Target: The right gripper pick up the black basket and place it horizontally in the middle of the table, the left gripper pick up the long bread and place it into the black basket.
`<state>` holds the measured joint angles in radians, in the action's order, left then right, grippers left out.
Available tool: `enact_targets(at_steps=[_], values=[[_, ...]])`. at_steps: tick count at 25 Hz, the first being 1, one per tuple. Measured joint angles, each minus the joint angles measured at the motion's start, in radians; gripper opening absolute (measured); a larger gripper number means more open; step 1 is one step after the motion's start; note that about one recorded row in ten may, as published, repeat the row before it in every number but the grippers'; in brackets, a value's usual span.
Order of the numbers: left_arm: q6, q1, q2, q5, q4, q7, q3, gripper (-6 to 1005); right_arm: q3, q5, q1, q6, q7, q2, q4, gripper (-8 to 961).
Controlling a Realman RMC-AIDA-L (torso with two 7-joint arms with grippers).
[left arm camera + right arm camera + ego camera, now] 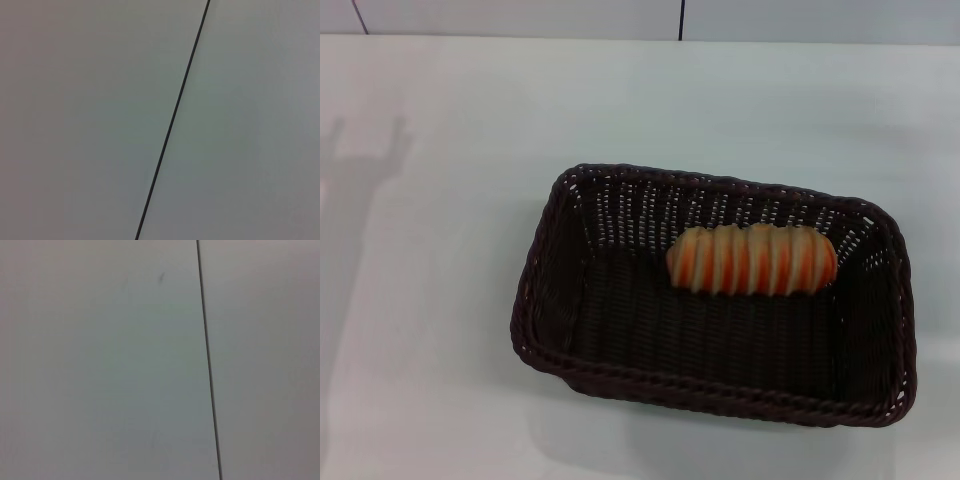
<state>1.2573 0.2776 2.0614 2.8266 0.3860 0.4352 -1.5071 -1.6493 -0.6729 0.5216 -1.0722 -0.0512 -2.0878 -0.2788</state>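
The black basket [575, 370], a large dark woven wicker one, lies with its long side across the white table [440, 300], a little right of the middle in the head view. The long bread [752, 260], striped orange and cream, lies inside the basket against its far wall, lengthwise along it. Neither gripper nor any arm shows in the head view; only a faint arm shadow falls on the table at the far left. Both wrist views show just a plain grey-white surface crossed by a thin dark seam [175, 115] [207, 360].
The table's far edge meets a pale wall [520, 15] with thin dark vertical seams at the top of the head view. Bare tabletop lies left of and beyond the basket.
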Motion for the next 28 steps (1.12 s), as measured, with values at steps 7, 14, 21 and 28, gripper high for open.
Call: enact_targets(at_steps=[7,14,21,28], values=[[0.004,0.002,0.000,0.001,-0.001,0.001,0.000,860,-0.001,-0.005,-0.005,-0.001,0.008,0.000,0.000,823],[0.005,-0.001,0.001,-0.002,-0.004,0.012,0.002,860,-0.001,-0.007,-0.004,0.002,0.008,0.003,0.003,823],[0.001,0.001,0.002,0.001,-0.011,0.014,0.008,860,-0.001,-0.001,-0.008,0.002,0.008,0.003,0.010,824],[-0.003,0.004,0.002,0.000,-0.020,0.014,0.003,860,-0.012,0.001,-0.009,0.004,0.008,0.001,0.017,824]])
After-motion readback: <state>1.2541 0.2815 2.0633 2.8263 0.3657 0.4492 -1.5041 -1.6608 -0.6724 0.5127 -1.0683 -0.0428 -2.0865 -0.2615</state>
